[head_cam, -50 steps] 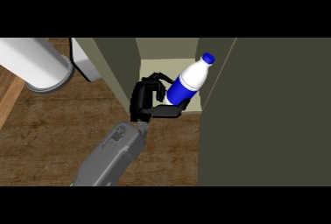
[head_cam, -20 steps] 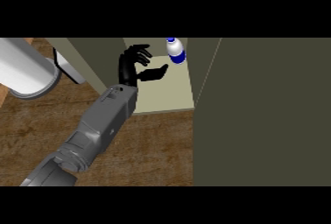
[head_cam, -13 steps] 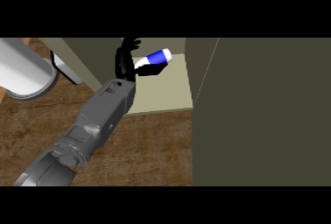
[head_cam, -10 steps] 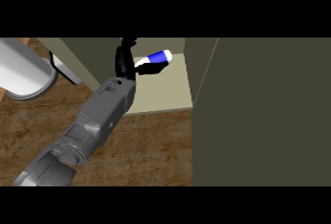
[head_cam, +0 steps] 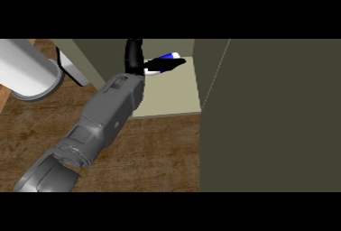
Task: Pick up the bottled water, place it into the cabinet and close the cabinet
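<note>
Bottled water (head_cam: 166,57) is seen lying on its side deep inside the cabinet (head_cam: 180,97), its blue label and white end showing just past the black fingers (head_cam: 168,66) of one hand (head_cam: 143,65). The fingers are curled across the bottle's lower side and hide part of it. Which arm this hand belongs to cannot be told with certainty; it is taken as the left, since the grey forearm (head_cam: 100,122) enters from the lower left. One hand only is shown, one bottle and one cabinet. Behind the fingers the cabinet's pale floor is seen, with nothing else on it. To the right of the fingers stands the dark cabinet door (head_cam: 279,113), swung open. Well to the left of the fingers a large white cylinder (head_cam: 26,70) is seen above the wooden counter (head_cam: 146,153).
</note>
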